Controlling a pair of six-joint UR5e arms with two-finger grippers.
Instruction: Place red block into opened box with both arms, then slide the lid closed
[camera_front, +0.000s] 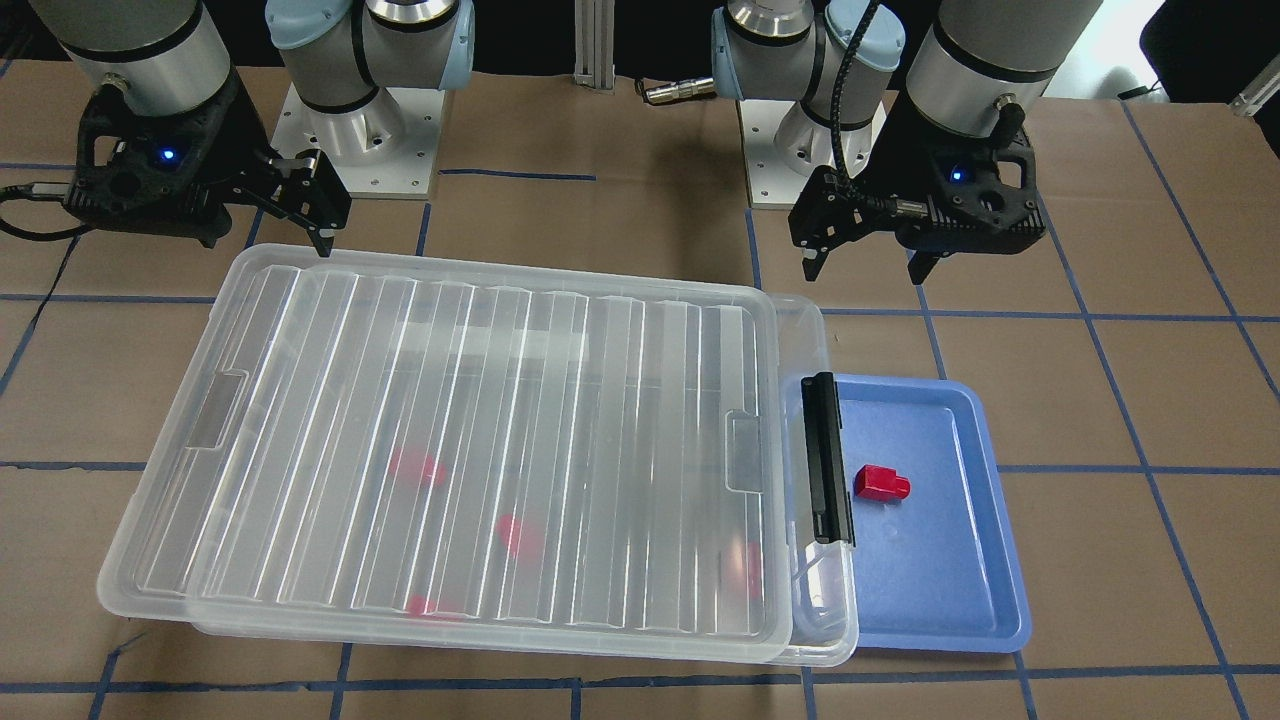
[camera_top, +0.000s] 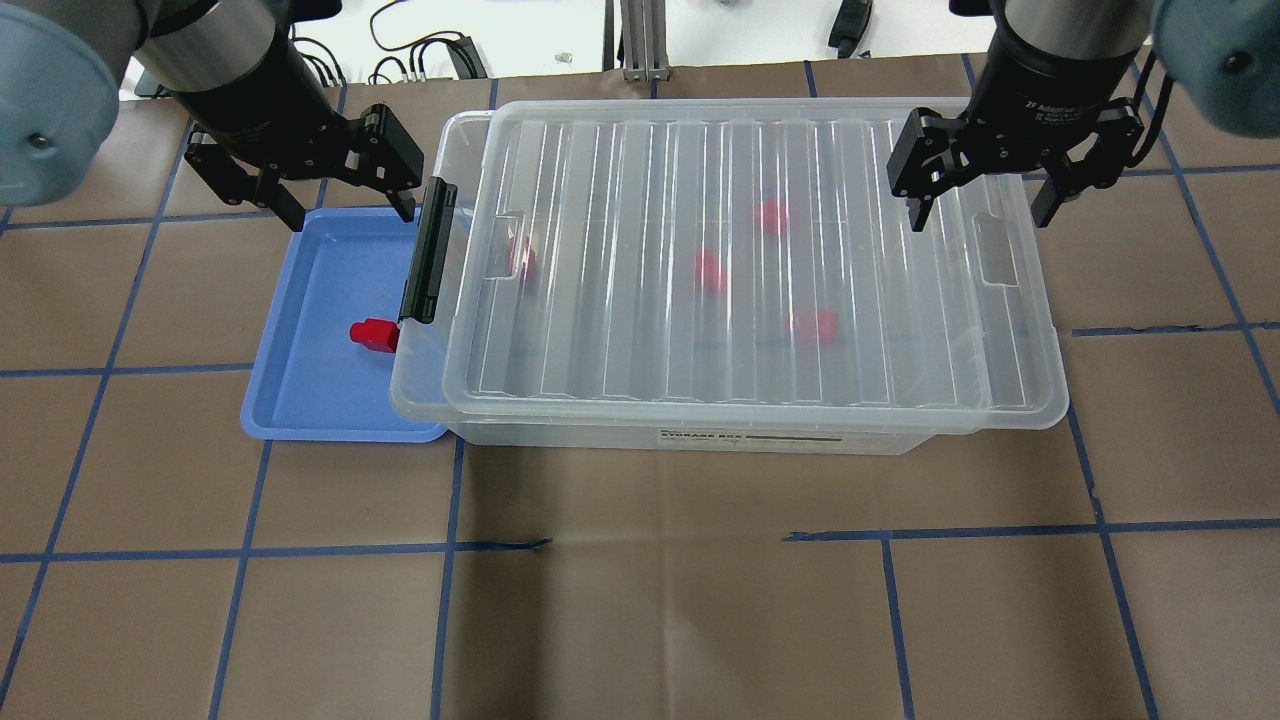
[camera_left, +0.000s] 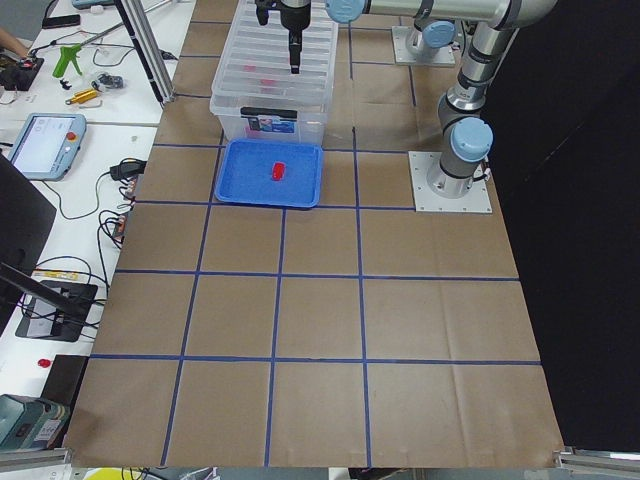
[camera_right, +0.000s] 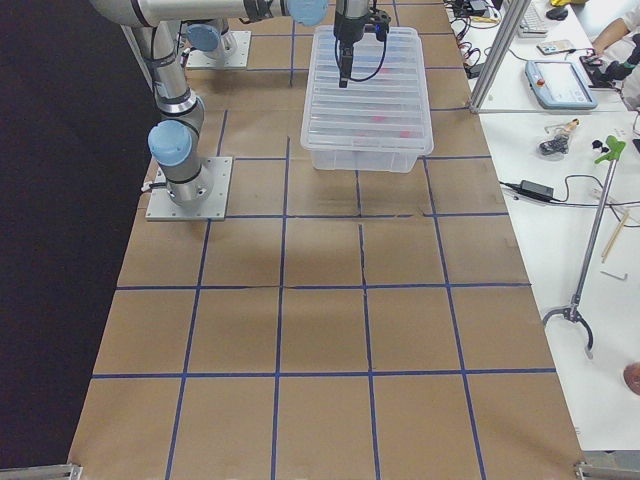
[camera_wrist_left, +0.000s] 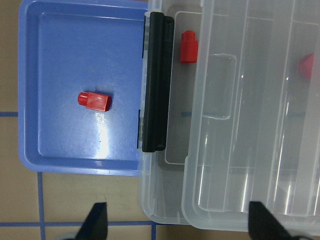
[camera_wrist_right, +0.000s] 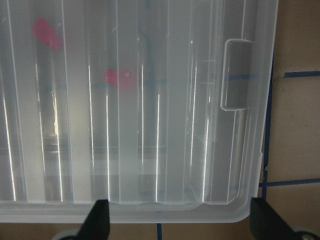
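One red block (camera_top: 375, 335) (camera_front: 880, 484) (camera_wrist_left: 95, 101) lies in the blue tray (camera_top: 300, 390). The clear box (camera_top: 700, 435) stands beside the tray, its black latch bar (camera_top: 425, 250) at the tray end. The ribbed lid (camera_top: 620, 330) (camera_front: 330, 400) lies on the box, shifted away from the latch end and leaving a narrow gap there. Several red blocks show through the lid, and one red block (camera_wrist_left: 188, 46) sits in the gap. My left gripper (camera_top: 345, 195) (camera_wrist_left: 177, 222) hangs open above the tray's far edge. Over the lid's other end, my right gripper (camera_top: 985, 205) (camera_wrist_right: 182, 220) is open and empty.
The table is brown paper marked with blue tape lines. The blue tray (camera_front: 940, 590) touches the box's latch end. Arm bases (camera_front: 360, 130) stand behind the box. Benches with tools and cables line the side of the table (camera_left: 70, 120) opposite the arm bases.
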